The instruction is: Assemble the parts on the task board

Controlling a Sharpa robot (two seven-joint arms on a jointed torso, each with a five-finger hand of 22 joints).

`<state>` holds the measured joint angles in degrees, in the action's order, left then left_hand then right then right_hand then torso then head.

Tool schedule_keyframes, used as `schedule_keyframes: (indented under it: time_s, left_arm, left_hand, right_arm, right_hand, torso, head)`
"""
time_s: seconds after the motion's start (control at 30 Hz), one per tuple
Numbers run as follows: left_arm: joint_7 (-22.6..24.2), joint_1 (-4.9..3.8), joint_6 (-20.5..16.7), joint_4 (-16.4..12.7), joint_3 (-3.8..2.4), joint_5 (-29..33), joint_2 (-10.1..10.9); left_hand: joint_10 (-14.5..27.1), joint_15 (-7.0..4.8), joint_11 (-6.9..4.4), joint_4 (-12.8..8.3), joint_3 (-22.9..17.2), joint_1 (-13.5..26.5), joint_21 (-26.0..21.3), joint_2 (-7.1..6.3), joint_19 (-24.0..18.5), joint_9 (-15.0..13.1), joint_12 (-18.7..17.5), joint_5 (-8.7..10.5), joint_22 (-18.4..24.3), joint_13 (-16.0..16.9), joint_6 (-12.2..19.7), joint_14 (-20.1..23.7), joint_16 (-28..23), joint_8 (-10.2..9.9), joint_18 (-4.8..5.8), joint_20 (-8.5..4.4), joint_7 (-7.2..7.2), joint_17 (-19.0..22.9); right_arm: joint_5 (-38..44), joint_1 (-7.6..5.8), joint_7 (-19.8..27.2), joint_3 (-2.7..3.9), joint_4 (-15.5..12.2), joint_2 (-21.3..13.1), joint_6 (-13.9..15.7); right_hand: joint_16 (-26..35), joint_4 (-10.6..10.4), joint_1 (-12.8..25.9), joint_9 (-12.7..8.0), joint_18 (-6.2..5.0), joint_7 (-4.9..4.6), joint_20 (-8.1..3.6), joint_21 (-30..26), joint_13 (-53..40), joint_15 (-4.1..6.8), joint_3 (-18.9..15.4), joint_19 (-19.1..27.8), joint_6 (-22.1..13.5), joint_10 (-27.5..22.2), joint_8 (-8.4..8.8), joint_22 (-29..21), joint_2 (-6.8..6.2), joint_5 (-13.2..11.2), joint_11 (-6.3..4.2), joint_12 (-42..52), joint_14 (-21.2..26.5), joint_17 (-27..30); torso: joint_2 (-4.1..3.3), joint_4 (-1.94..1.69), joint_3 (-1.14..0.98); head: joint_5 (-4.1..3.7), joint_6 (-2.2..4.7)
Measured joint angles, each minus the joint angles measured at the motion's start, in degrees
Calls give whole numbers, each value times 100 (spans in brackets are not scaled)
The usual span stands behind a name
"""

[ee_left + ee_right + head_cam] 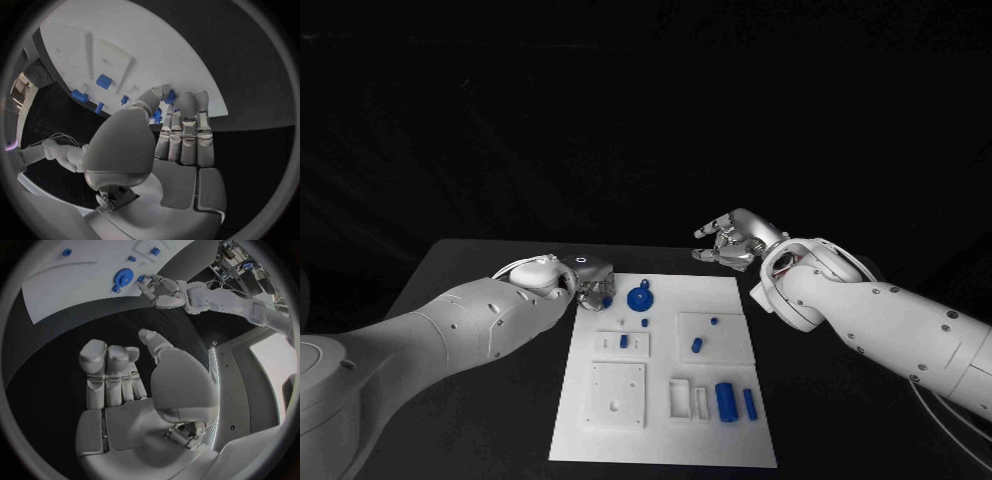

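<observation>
A: Item one, left side. Our left hand [584, 285] rests at the board's [733, 440] far left corner, fingers [185, 107] bent down onto a small blue part [169, 97] at the edge. Whether we actually have it pinched, we cannot tell; the fingers cover most of it.

B: Risk there?

A: If the hold is only a touch, we judge the part could skid off the board edge onto the table [473, 270] when we lift or push.

B: Item two, middle.

A: The round part [640, 297] lies just beside that hand. A careless sweep of our fingers could knock it out of place. Nearer us, a small peg [697, 345] lies in its square recess, and the cylinder [726, 400] and bar [750, 403] lie side by side by the slots. All well apart from both hands, so we rate them safe.

B: Item three, right.

A: Our right hand [733, 240] hangs off the board's far right corner over bare table, fingers loosely curled, holding nothing. Low risk, unless we bring it across while the left hand is working; then the two could collide over the far edge.
</observation>
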<state>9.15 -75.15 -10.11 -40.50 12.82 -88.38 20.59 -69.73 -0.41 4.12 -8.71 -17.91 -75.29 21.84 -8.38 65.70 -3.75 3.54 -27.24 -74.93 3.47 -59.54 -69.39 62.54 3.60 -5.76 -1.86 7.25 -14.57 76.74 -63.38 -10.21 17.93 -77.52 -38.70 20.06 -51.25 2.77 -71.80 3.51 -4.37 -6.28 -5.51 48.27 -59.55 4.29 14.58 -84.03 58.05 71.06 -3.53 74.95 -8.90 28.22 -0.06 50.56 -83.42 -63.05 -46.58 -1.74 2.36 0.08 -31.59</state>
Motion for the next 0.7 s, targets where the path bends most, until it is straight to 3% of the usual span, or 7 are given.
schedule_keyframes:
  time_s: [0.23,0.37,0.5,0.6,0.7]
  left_arm:
    - [7,9,5,1,-9,-2,-2]
    - [16,22,-17,14,-16,-3,-8]
    - [18,40,-72,30,-19,-3,-15]
    - [18,57,-124,45,-20,-5,-20]
    - [17,70,-169,60,-22,-9,-22]
  left_hand:
    - [42,0,42,-3,45,-32,-68,-30,0,0,17,24,1,3,32,0,0,0,0,0,32,-3]
    - [33,0,33,59,138,-32,-185,-30,38,0,28,329,1,-1,22,0,0,0,-1,13,21,-13]
    - [-123,-32,-24,191,270,-32,-341,-30,147,-2,28,468,1,-3,-93,-32,11,0,0,-20,-31,-36]
    - [-197,-53,-61,281,360,16,-429,-78,198,-30,28,477,1,-2,-191,-53,31,0,1,-30,-81,-52]
    - [-269,-61,-87,361,440,101,-509,-99,228,-79,28,396,1,1,-288,-62,66,-2,88,-61,-123,-79]
  right_arm:
    - [0,0,2,0,0,3,-1]
    - [0,0,2,0,-1,2,-2]
    - [0,0,3,0,-9,1,-2]
    - [0,0,4,0,-14,0,-2]
    - [0,0,5,0,-16,0,-2]
  right_hand:
    - [0,0,0,0,-1,-2,0,0,0,0,0,0,-2,1,0,0,0,-3,0,0,0,0]
    - [0,0,0,0,0,-3,0,0,0,0,0,0,-3,1,0,-1,0,-3,-1,0,0,1]
    - [0,0,0,0,0,-6,0,0,0,0,0,0,-6,1,0,-1,0,-4,-1,0,0,1]
    - [0,0,0,0,0,-7,0,0,0,0,0,0,-7,8,0,-1,0,-4,-7,0,0,1]
    - [0,0,0,0,0,-7,0,0,1,0,0,0,-7,8,0,-1,0,-4,-7,0,0,1]
  torso:
    - [0,2,-1]
    - [1,-1,-1]
    - [1,-1,-1]
    - [1,-1,-1]
    - [1,-1,-3]
  head:
    - [1,6]
    - [1,8]
    - [1,3]
    - [3,1]
    - [4,-2]
